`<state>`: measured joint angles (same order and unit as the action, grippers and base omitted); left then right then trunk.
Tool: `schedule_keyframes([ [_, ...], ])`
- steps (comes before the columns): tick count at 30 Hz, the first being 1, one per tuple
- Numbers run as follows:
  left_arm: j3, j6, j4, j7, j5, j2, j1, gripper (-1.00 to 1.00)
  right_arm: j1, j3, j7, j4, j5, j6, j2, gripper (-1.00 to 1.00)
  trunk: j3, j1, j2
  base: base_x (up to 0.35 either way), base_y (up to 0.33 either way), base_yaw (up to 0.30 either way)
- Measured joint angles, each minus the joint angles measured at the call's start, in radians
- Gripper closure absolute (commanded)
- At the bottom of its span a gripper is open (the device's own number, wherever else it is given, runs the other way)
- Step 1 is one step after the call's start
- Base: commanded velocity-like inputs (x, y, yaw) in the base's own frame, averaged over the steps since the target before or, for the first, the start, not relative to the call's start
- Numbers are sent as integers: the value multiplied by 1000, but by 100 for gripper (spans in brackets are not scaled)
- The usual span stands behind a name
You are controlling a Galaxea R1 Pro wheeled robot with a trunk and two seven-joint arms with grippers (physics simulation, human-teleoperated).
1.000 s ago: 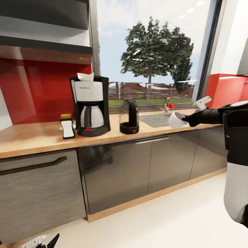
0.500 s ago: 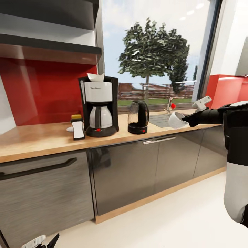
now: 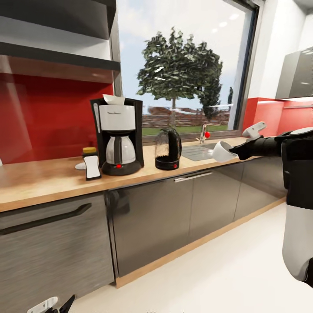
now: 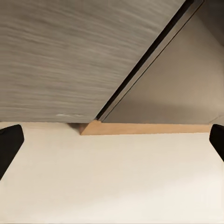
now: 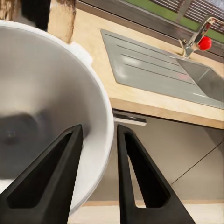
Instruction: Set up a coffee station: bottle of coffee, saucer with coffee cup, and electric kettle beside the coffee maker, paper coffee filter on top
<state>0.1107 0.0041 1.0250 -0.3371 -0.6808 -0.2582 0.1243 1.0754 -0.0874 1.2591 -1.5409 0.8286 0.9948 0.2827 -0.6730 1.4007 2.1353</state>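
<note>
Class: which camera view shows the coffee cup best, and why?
The right wrist view: the coffee cup looms large, its rim pinched between the right claw's fingers. The head view shows the cup small, whole, held out before the kitchen countertop. The left wrist view looks at cabinet fronts and floor.

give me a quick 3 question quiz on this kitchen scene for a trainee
1. True or false: the paper filter sits on top of the coffee maker.
2. What does the right gripper hold? A) the kettle B) the white cup C) the coffee bottle
3. Fill in: the kettle stands on the countertop between the coffee maker and the ____.

Key:
1. True.
2. B: the fingers pinch the rim of the white cup, one inside and one outside.
3. The sink. The coffee bottle stands on the coffee maker's other side.
</note>
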Motion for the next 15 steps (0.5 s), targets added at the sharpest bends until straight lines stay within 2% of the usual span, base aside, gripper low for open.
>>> schedule_keyframes([
  [7,0,0,0,0,0,0,0,-100,0,0,0,0,0,0,0,100,0,0,0,-91,300,-8],
  [15,0,0,0,0,0,0,0,-100,0,0,0,0,0,1,0,100,0,0,0,-201,260,0],
])
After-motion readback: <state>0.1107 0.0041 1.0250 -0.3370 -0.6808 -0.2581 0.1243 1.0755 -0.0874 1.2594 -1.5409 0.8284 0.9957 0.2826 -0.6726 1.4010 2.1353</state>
